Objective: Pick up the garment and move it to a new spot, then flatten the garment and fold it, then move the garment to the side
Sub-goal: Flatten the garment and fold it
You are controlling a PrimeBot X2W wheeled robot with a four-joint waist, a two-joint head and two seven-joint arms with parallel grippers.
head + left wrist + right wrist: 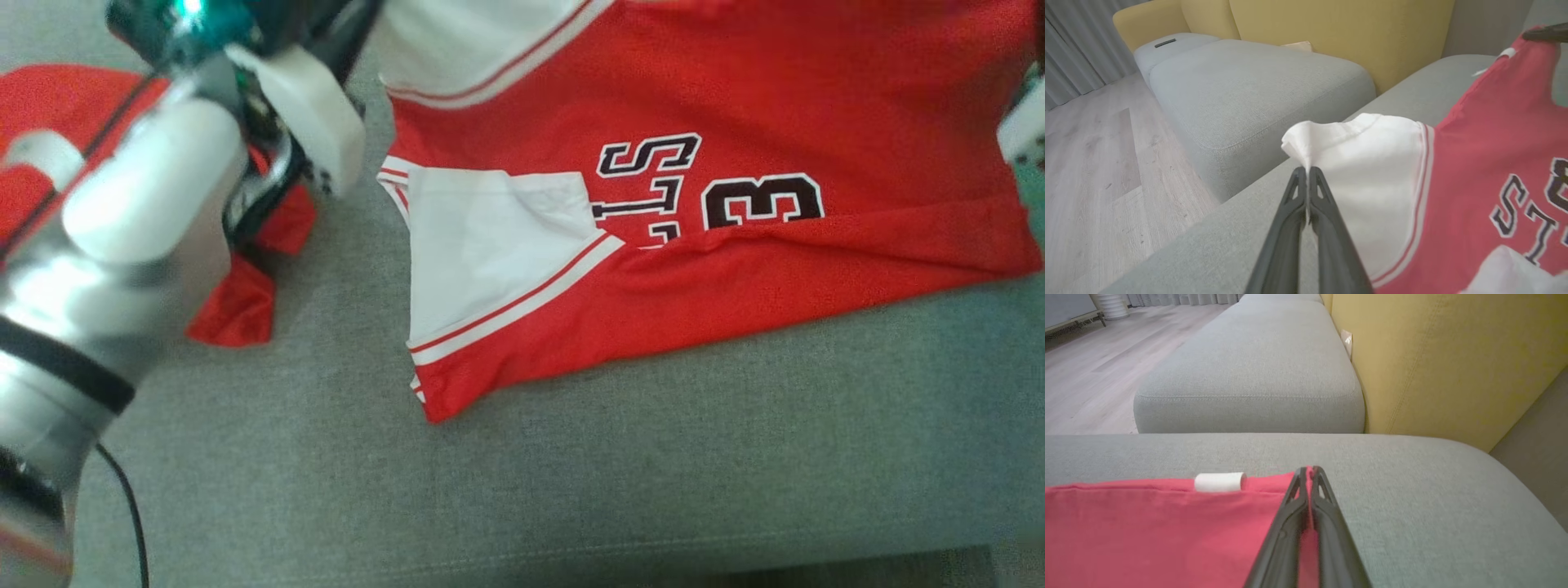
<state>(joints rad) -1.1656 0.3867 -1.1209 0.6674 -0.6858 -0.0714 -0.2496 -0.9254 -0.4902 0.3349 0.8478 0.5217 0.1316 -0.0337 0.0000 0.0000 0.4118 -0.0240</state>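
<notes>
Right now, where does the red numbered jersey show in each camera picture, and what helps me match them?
Head view: jersey spreads over the upper middle and right, number showing.
Left wrist view: jersey on the right half, its white part pinched by the left gripper.
Right wrist view: jersey at the lower left, its edge pinched by the right gripper.
Shared landmark: the grey sofa seat beneath it.

Left gripper [1306, 173] is pinched closed on the garment's [1474, 171] white sleeve. Right gripper [1309, 471] clamps its red edge. The pale left forearm [122, 245] rises from lower left.
</notes>
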